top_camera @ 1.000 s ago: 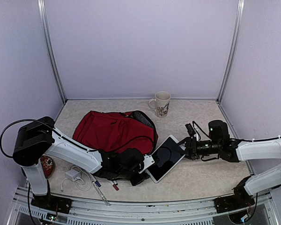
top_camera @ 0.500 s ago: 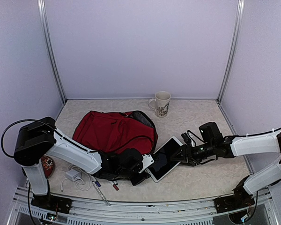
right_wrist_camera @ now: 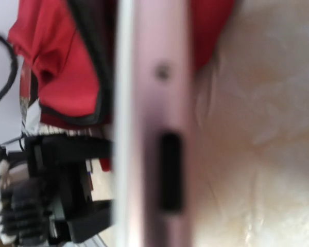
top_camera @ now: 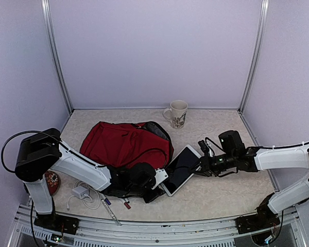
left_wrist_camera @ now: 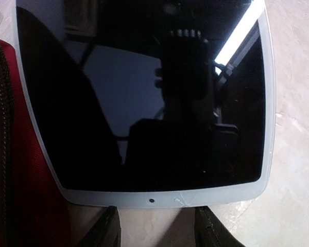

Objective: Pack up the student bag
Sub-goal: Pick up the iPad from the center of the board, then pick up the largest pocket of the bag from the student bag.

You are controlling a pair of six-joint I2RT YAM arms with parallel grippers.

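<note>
Your left fingers [left_wrist_camera: 107,229] stood apart, empty, just short of the tablet's [top_camera: 181,170] near end; its long axis ran away rightward to your right fingers [top_camera: 202,165], clamped on the far edge. The student bag [top_camera: 121,141] lay touching its left side, farther back on the worktop [top_camera: 221,190].

Patterned mug [top_camera: 178,113] upright, white charger [top_camera: 80,192] near pens [top_camera: 107,207]

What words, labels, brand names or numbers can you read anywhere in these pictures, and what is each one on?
Nothing legible in any view.
On the mug: printed decoration, too small to read.
On the tablet: dark screen, reflections only, no marking shown.
On the student bag: no logo or tag visible.
On the charger and pens: too small to read.
</note>
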